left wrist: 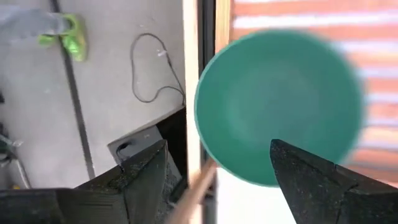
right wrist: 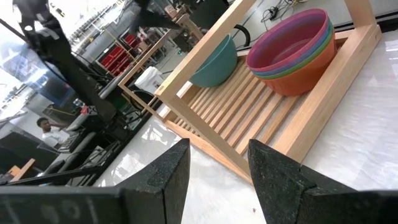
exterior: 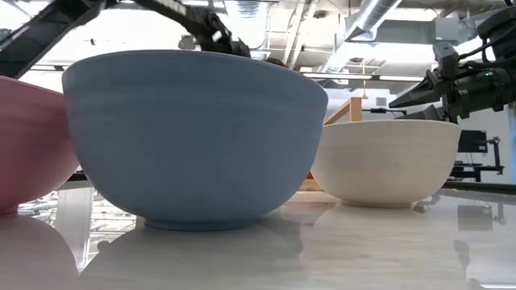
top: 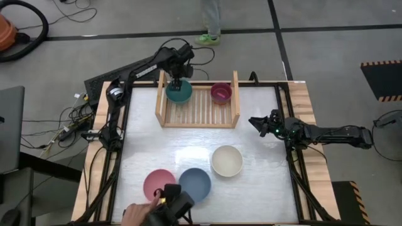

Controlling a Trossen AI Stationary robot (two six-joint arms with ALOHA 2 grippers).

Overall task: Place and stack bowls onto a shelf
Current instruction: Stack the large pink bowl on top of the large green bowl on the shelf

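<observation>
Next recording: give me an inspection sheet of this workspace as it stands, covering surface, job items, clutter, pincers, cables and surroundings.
Surface: white tabletop, glossy, black-framed.
Job's things: teal bowl at one end of the wooden shelf; nested stack of small bowls, magenta on top, at the other end. Pink bowl, blue bowl and cream bowl on the table.
Clutter: nothing seen.
Pincers: left pincer open above the teal bowl; right pincer open, empty, at the table's right edge.
Cables: tangle beside the table's left edge.
Surroundings: a person's green shoe beyond the shelf; a hand at the near edge.
</observation>
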